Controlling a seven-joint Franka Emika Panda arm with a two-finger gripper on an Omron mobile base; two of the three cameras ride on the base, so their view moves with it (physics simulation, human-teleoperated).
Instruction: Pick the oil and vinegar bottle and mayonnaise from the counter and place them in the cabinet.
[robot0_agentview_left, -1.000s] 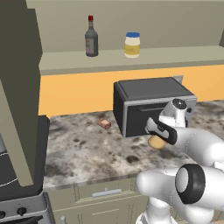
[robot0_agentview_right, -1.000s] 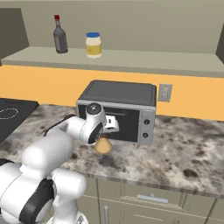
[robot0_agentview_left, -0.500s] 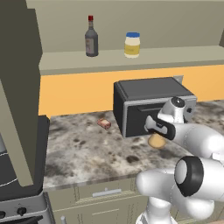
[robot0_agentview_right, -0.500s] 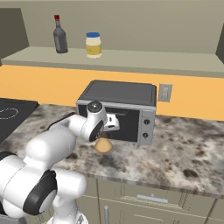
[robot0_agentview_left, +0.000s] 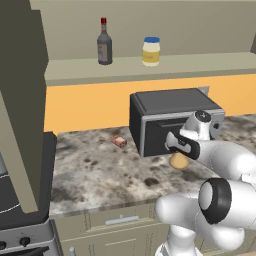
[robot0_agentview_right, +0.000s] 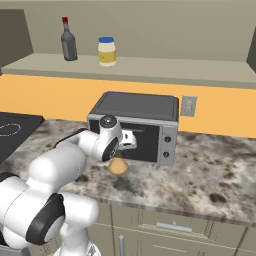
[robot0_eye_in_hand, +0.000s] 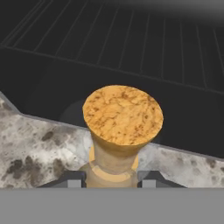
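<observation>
- Left base view: the flask (robot0_agentview_left: 178, 161) stands on the counter (robot0_agentview_left: 100, 170) just in front of the black oven (robot0_agentview_left: 172, 120), toward the counter's right half and back from its front edge. The gripper (robot0_agentview_left: 176, 150) sits over its top. The mayo jar (robot0_agentview_left: 151, 51) is already on the cabinet shelf (robot0_agentview_left: 200, 64), near a dark bottle (robot0_agentview_left: 104, 42).
- Right base view: the flask's (robot0_agentview_right: 118, 166) bulbous base shows below the gripper (robot0_agentview_right: 120, 150), touching the counter (robot0_agentview_right: 210, 170). The mayo jar (robot0_agentview_right: 106, 51) stands on the shelf (robot0_agentview_right: 175, 65).
- Hand view: the fingertips (robot0_eye_in_hand: 151, 178) are clenched on the thin neck of the flask (robot0_eye_in_hand: 122, 116), just under its flared cork-like top.
- Handling, as a judgement: a small, light, rigid flask, probably smooth. The neck is a narrow hold, but the flare above should stop it slipping down. The heavy base may swing, so lift straight and keep it upright.
</observation>
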